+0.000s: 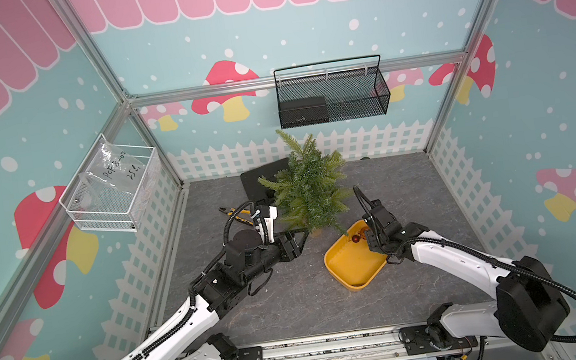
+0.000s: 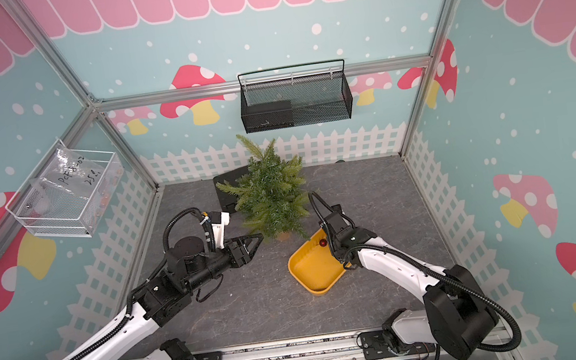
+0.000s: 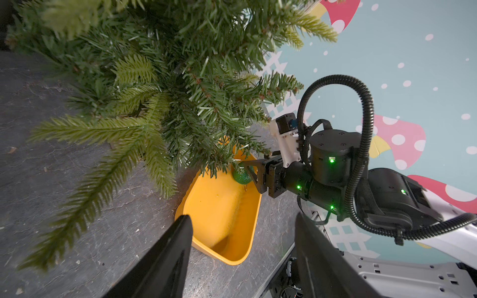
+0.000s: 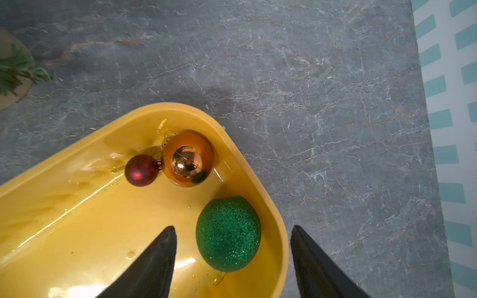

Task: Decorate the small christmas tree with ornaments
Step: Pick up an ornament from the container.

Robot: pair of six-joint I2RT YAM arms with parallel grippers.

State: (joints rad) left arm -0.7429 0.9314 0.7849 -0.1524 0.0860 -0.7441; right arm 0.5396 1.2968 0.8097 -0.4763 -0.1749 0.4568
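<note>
The ornaments (image 4: 188, 158) lie in the yellow tray (image 4: 77, 149): green ball (image 4: 228, 233) between the right tool's (image 4: 233, 227) parted jaws, ungripped, hidden in both top views, plain from the wrist. Left tool (image 1: 301, 237) gapes empty at the small christmas tree's (image 1: 307, 186) 7 o'clock.

The bristly green artificial pine tree (image 1: 307, 186) obstructs the table's rear centre, with a yellow plastic tray (image 1: 349, 267) just beside its base at 5 o'clock and a flat black panel (image 1: 260, 180) at 10 o'clock, while the grey stone-patterned tabletop (image 1: 399, 189) lies open at 3 and 6 o'clock.
</note>
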